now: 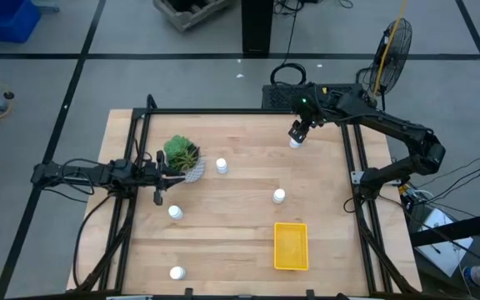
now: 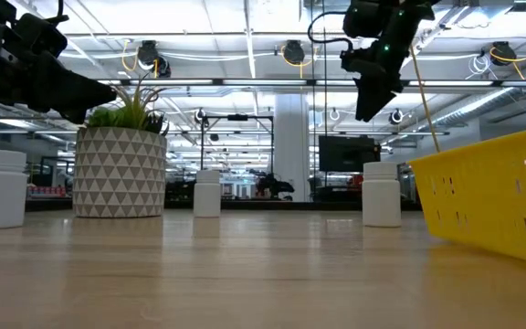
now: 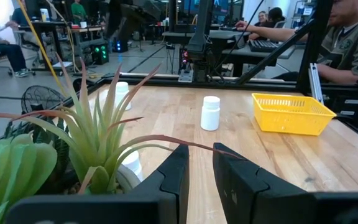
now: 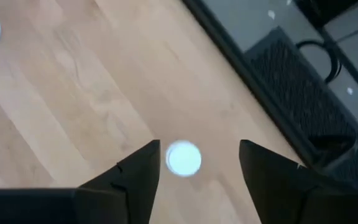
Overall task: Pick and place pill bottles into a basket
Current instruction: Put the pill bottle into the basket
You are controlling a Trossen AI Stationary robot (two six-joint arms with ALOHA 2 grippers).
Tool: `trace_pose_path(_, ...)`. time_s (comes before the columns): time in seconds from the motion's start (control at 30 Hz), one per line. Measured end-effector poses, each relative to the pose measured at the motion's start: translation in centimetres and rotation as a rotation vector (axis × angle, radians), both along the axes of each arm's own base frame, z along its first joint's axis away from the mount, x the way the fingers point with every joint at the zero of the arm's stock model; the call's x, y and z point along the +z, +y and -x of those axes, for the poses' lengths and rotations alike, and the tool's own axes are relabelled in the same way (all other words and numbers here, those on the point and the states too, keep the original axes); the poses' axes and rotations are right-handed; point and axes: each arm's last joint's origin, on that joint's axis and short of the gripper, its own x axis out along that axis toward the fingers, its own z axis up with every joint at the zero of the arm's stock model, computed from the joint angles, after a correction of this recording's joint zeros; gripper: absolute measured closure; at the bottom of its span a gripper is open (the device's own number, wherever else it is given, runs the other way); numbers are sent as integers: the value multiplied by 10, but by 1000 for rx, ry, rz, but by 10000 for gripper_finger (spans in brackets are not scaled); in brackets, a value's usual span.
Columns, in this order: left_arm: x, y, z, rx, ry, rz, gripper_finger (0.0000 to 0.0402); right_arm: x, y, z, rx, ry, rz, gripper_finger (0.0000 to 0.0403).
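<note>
basket: yellow plastic tray (image 1: 291,246), shallow, rectangular, perforated walls; seen on the near right part of the table, nothing visible inside it
plant pot: white pot (image 2: 120,172) with grey triangle pattern, round, spiky green plant (image 1: 180,153) held in it; placed at the left side of the table
table: light wooden butcher-block top (image 1: 240,225), matte, edged by a black metal frame
pill bottles: five counted in the high view, all small white cylinders with white caps, all upright on bare wood, none in the basket
bottle 1: far bottle (image 1: 295,142), directly under the right gripper, seen from above as a white round cap (image 4: 183,158)
bottle 2: beside the plant (image 1: 222,166), just right of the pot
bottle 3: mid-table (image 1: 279,197), between the far bottle and the basket
bottle 4: left of centre (image 1: 175,212), near the left gripper
bottle 5: near edge (image 1: 177,272), well apart from the rest
right gripper: (image 4: 197,163) held above the far bottle, fingers spread wide either side of the cap, no contact seen
left gripper: (image 3: 200,163) parked well above the table at the left edge beside the plant, fingers drawn close together with only a thin gap, nothing held between them
background: person seated at a desk (image 3: 347,37) beyond the table
</note>
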Motion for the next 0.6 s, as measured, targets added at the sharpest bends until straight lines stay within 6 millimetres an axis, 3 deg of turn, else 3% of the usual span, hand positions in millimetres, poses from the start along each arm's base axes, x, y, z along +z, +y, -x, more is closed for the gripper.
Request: trace_pose_path(0.6,0,0,0,4,0,-9,325,-43,-16,-20,-28,222,-162,197)
